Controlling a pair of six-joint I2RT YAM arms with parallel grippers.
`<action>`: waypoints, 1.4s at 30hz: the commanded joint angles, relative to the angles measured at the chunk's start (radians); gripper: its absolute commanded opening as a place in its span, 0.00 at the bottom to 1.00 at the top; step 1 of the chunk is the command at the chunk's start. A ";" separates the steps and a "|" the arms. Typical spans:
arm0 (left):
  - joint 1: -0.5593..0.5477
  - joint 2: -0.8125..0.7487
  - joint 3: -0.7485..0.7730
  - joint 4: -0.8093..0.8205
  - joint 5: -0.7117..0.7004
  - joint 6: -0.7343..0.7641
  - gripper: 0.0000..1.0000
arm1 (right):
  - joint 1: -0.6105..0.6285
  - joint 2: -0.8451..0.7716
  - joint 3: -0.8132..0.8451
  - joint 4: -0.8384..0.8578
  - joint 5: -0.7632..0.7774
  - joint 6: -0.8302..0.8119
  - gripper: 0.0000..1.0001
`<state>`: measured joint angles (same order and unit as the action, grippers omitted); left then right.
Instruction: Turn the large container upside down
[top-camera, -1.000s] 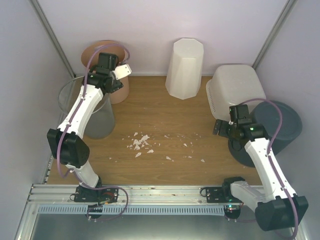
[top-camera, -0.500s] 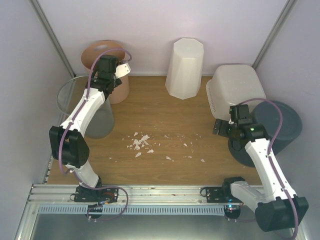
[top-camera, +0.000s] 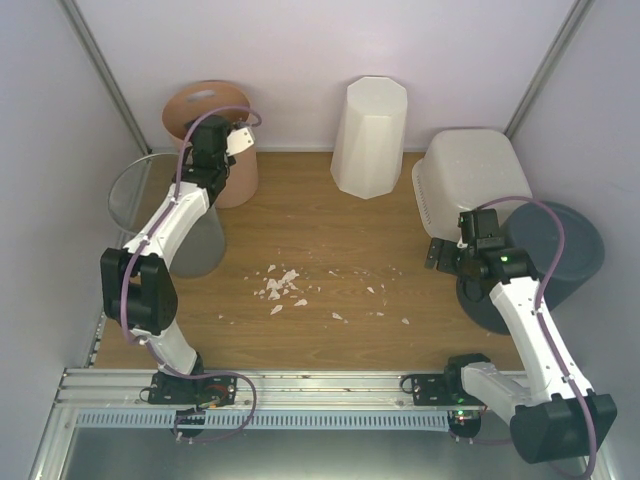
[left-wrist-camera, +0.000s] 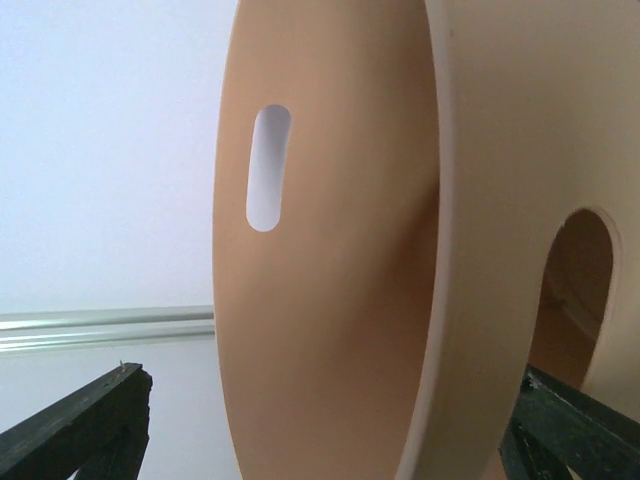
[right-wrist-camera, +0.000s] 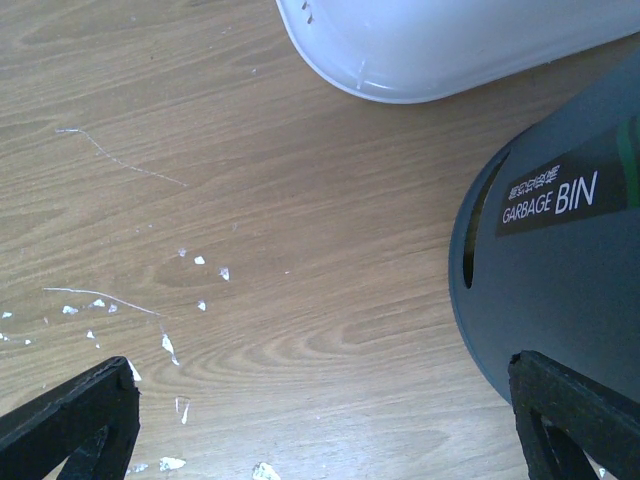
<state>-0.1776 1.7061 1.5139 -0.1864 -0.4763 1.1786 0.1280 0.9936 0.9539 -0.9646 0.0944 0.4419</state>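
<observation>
Item: dark grey bin (right-wrist-camera: 560, 300), standing on the wooden table (right-wrist-camera: 300, 250).
Marking: one black rectangular label (right-wrist-camera: 562, 195) on its curved wall, next to a slot opening.
Text, white capitals: "GARBAGE BIN", with "BIN" set larger.
Above "GARBAGE": a short line of small white Korean characters, too fine to read with certainty.

Large container (top-camera: 468, 178) milky white, faceted bin (top-camera: 369, 135) white, round bin (top-camera: 185, 110) peach-tan, mesh bin (top-camera: 200, 245) grey. Garbage bin (right-wrist-camera: 560, 260) dark slate grey, white lettering on black label. Table (top-camera: 330, 225) brown wood grain, white flecks (top-camera: 281, 285).
</observation>
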 joint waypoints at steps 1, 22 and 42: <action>0.010 -0.006 -0.061 0.179 0.001 0.048 0.92 | -0.009 -0.013 0.000 0.019 -0.013 -0.009 1.00; 0.019 0.033 -0.091 0.290 0.028 0.111 0.53 | -0.010 -0.010 -0.003 0.025 -0.022 -0.011 1.00; 0.022 0.064 -0.040 0.278 0.034 0.119 0.00 | -0.009 -0.012 0.001 0.019 -0.019 -0.018 1.00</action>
<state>-0.1619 1.7645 1.4372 0.0502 -0.4572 1.3289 0.1280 0.9936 0.9539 -0.9630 0.0719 0.4408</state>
